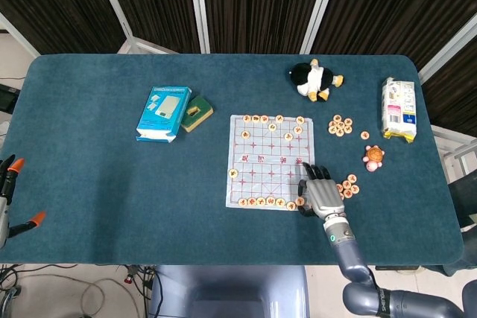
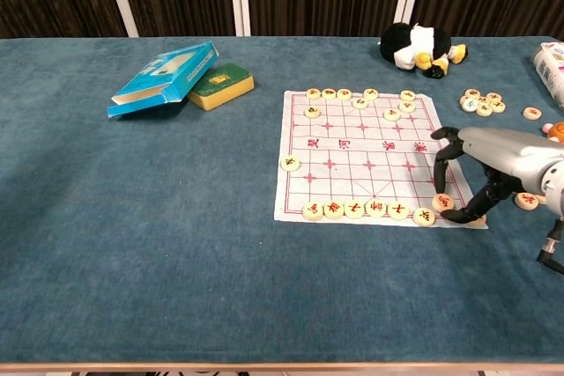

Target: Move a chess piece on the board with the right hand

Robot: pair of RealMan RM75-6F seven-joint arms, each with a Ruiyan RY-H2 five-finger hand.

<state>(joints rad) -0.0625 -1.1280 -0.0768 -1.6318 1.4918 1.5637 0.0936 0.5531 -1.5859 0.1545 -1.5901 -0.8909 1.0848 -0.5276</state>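
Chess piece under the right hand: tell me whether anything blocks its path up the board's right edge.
Nothing visible does. The right hand arches over the chess piece just left of the board's near right corner; the squares just beyond it are bare up to the far-row pieces.

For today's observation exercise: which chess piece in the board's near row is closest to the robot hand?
The second piece from the right, just left of the board's near right corner. It sits directly under the right robot hand, between its curled fingers, while most of its row-mates stretch away to the left.
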